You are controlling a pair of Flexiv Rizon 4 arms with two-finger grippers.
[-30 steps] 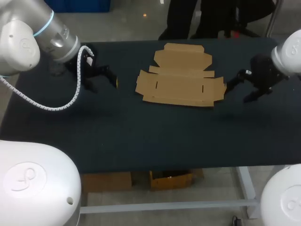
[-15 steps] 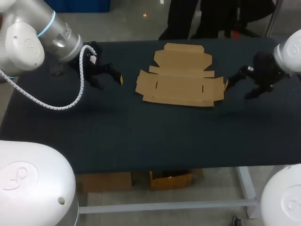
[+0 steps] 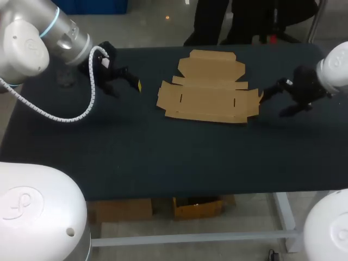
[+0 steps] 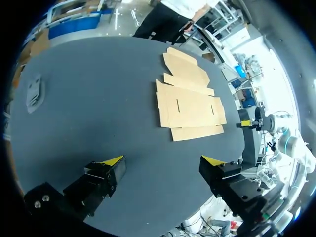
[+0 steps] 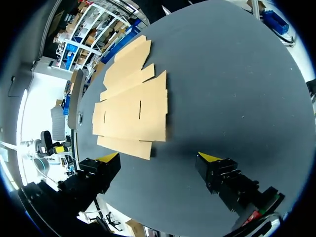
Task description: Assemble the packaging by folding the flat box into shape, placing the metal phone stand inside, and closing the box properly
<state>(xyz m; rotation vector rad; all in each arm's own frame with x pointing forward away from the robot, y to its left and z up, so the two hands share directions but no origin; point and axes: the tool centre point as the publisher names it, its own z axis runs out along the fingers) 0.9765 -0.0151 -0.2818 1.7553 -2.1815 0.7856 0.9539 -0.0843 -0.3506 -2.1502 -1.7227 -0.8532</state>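
A dark counter (image 3: 163, 157) carries a flat, die-cut brown cardboard box blank (image 3: 209, 98), lying unfolded near the middle of the far edge with its flaps spread. The left tool (image 3: 125, 87) hovers well apart from it toward the left edge, fingers released and empty. The right tool (image 3: 272, 105) hangs just beside the blank's right flap, also spread and holding nothing. The cardboard looks light, thin and springy at its creases, and likely to slide. An outer flap edge seems the best place to pinch, with the other tool pinning the base panel.

Dark table (image 3: 163, 157), matte surface.
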